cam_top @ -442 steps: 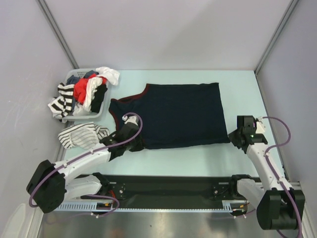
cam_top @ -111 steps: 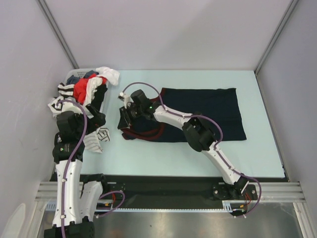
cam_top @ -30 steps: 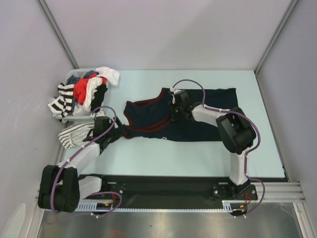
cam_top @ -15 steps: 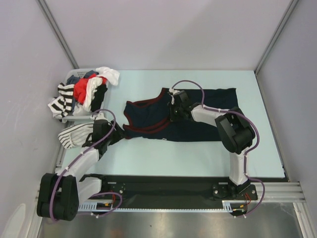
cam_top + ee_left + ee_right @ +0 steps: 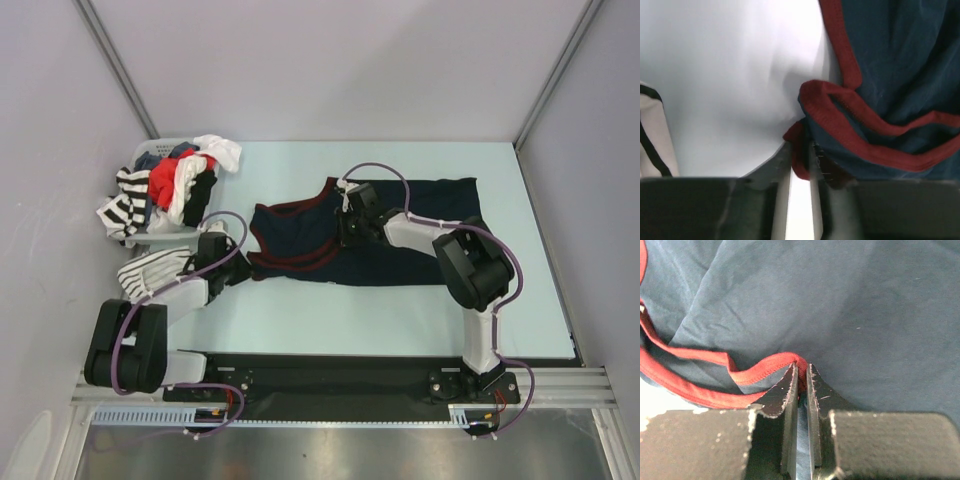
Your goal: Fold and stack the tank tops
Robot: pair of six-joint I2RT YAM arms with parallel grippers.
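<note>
1. As seen from the top camera, the navy tank top [image 5: 400, 235] lies partly folded in the middle of the pale worktop [image 5: 330, 310], with its maroon-trimmed shoulder end pointing left. The left arm [image 5: 180, 290] reaches in low from the left, and the left jaws meet the garment's near left corner. The right arm [image 5: 410, 228] bends across the cloth and sets the right jaws on its middle. The striped tank top [image 5: 150, 272] sits folded just beside the left arm, in front of a basket [image 5: 170, 238] heaped with other clothes at the far left.
2. In the left wrist view, the left jaws are nearly together, with a fold of maroon trim [image 5: 801, 160] from the navy tank top [image 5: 900, 60] pinched between them. An edge of the striped tank top [image 5: 652, 145] shows at the left.
3. In the right wrist view, the right jaws are almost closed, nipping a loop of maroon trim [image 5: 767, 366] at their tips. The navy tank top [image 5: 865, 315] fills the frame.
</note>
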